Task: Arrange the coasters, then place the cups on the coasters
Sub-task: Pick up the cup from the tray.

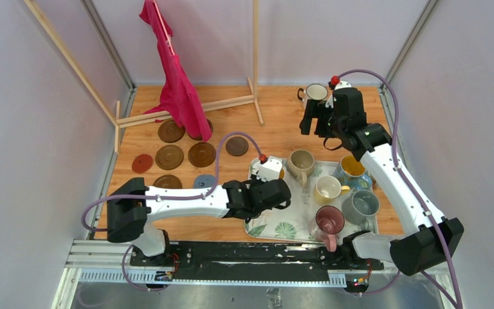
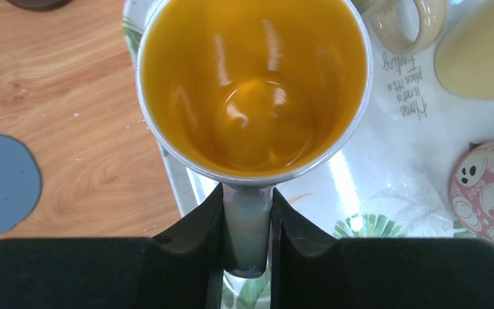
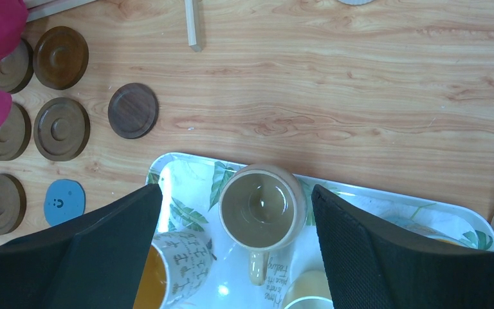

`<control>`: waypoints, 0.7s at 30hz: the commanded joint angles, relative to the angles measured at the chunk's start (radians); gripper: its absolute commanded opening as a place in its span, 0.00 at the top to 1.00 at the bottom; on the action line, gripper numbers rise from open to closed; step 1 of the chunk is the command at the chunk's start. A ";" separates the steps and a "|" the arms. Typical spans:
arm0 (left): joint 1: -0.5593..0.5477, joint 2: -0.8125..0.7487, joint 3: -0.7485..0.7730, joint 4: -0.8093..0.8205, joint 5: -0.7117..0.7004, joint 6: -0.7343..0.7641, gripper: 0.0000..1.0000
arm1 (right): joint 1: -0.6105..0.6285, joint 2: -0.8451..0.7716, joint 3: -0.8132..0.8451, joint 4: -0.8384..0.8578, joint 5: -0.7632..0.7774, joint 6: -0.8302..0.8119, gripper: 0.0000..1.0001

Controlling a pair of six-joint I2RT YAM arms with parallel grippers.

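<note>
Just ahead, the orange-lined cup (image 2: pixel 254 84) sits pinched in the left claw (image 2: pixel 246 212).

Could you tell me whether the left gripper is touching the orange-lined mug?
Touching. The left wrist view shows the left gripper clamped tight on the mug.

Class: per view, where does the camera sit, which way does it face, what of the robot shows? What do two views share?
Top external: above, behind; faces down on table; left arm, right arm show.
Left wrist: faces down; left hand grips orange-lined mug.
Right wrist: faces down over tray; open right hand frames beige mug.
Shared by wrist views: grey-blue coaster.
</note>
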 commanded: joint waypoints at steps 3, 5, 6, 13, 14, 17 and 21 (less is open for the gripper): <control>0.009 -0.150 -0.025 0.025 -0.188 -0.008 1.00 | 0.000 -0.021 -0.015 -0.002 -0.010 -0.013 0.09; 0.016 -0.185 -0.034 -0.027 -0.233 -0.048 1.00 | 0.000 -0.023 -0.015 -0.002 -0.009 -0.010 0.09; 0.023 -0.198 -0.036 -0.058 -0.254 -0.062 1.00 | 0.000 -0.024 -0.014 -0.001 -0.010 -0.011 0.09; 0.139 -0.323 -0.098 -0.221 -0.326 -0.172 1.00 | 0.000 -0.029 -0.012 0.000 -0.010 -0.010 0.09; 0.161 -0.347 -0.116 -0.230 -0.326 -0.183 1.00 | 0.000 -0.030 -0.012 0.000 -0.010 -0.010 0.09; 0.238 -0.421 -0.171 -0.251 -0.320 -0.199 1.00 | -0.001 -0.031 -0.012 0.000 -0.042 -0.009 0.09; 0.351 -0.521 -0.232 -0.261 -0.318 -0.200 1.00 | 0.000 -0.035 -0.015 0.002 -0.044 -0.009 0.09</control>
